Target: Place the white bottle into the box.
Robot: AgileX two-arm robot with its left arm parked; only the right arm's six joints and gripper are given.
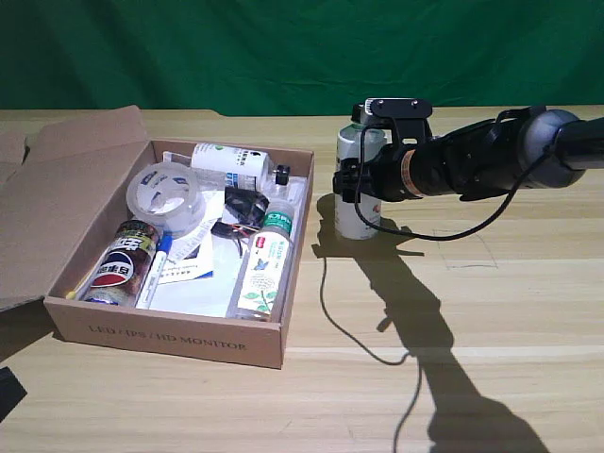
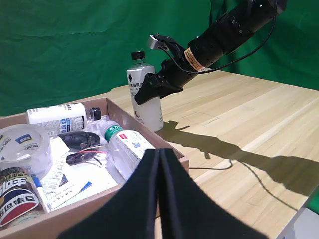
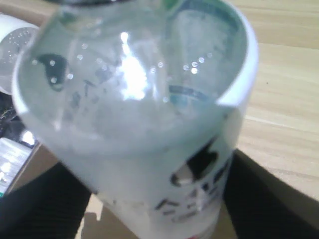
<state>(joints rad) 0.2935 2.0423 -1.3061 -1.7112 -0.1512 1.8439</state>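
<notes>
The white bottle [image 1: 357, 219] [image 2: 148, 112] [image 3: 134, 114] stands on the wooden table just off the box's side wall, on the exterior view's right. It has a black cap, clear shoulders and a white label with black text. My right gripper [image 1: 351, 181] [image 2: 152, 87] [image 3: 159, 209] reaches in from the exterior view's right at mid-height of the bottle. Its black fingers [image 3: 45, 204] press against both sides of the bottle, shut on it. The brown cardboard box [image 1: 170, 335] [image 2: 149, 133] lies open with its flap [image 1: 66, 189] folded out.
Inside the box lie a shorter white bottle [image 1: 231, 162], a tape roll [image 1: 165, 196], a cola can [image 1: 123, 264], a green-capped clear bottle [image 1: 264, 264], a blue marker [image 1: 156, 269] and papers. A black cable [image 1: 326, 293] loops in the air from the right arm. The parked left gripper [image 2: 159, 199] hangs clear of the box.
</notes>
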